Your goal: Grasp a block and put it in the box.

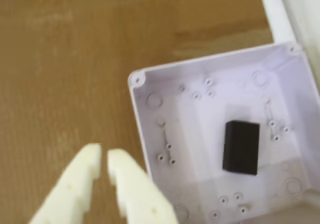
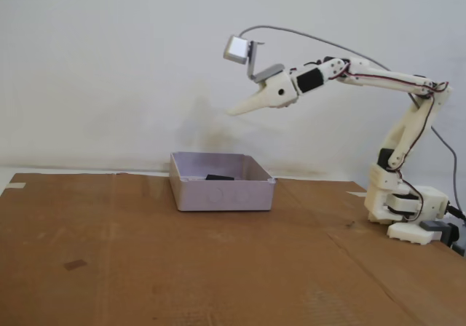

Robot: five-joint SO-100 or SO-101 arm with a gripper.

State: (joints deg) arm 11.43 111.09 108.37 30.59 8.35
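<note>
Two pale fingertips of the gripper (image 1: 104,160) stand almost together, holding nothing, raised high above the box (image 2: 222,193) in the fixed view. Retreating well means lifting clear without nudging its walls. Inside, the block (image 1: 242,147) lies flat right of centre, long axis running near-to-far in the wrist view.

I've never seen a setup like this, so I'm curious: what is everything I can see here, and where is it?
Small matte black rectangular block: one, black, lying inside the box.
Shallow square pale lavender-white plastic box: one, on the table, left of the arm's base in the fixed view.
Brown cardboard-covered table: one, under everything.
Small grey camera module: one, with a cable, mounted above the gripper.
White robot arm: one, base at the right in the fixed view.
Two-finger white gripper: one, nearly closed, empty, raised above the box.
</note>
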